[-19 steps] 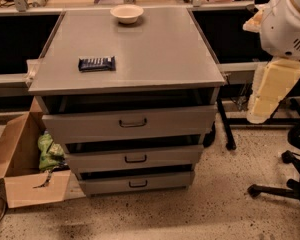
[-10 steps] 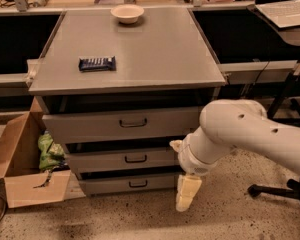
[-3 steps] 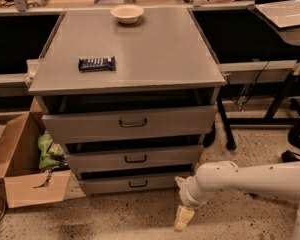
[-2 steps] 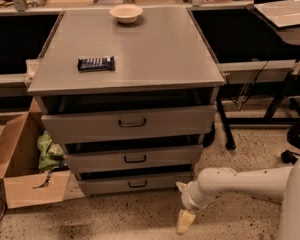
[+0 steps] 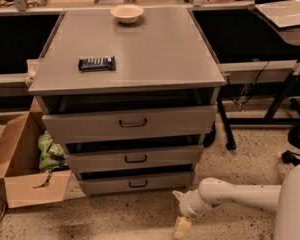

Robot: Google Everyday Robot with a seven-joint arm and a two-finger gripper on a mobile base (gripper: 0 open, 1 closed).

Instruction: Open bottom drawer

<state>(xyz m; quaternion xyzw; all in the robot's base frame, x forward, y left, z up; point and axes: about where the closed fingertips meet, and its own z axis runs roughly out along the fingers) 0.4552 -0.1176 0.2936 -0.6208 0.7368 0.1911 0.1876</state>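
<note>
Hovering low at five o'clock of the grey metal bottom drawer (image 5: 105,185), your cream gripper (image 5: 182,227) is seemingly levelling with its dark loop handle (image 5: 138,184), spread fully open.

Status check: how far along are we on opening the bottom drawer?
Done: only the approach. The gripper hangs low over the floor, in front of the cabinet and right of the bottom drawer.
In hand: nothing. The gripper is apart from the drawer's small dark handle.
Left: reach the handle, grip it and pull. The drawer front is not yet drawn out.
</note>
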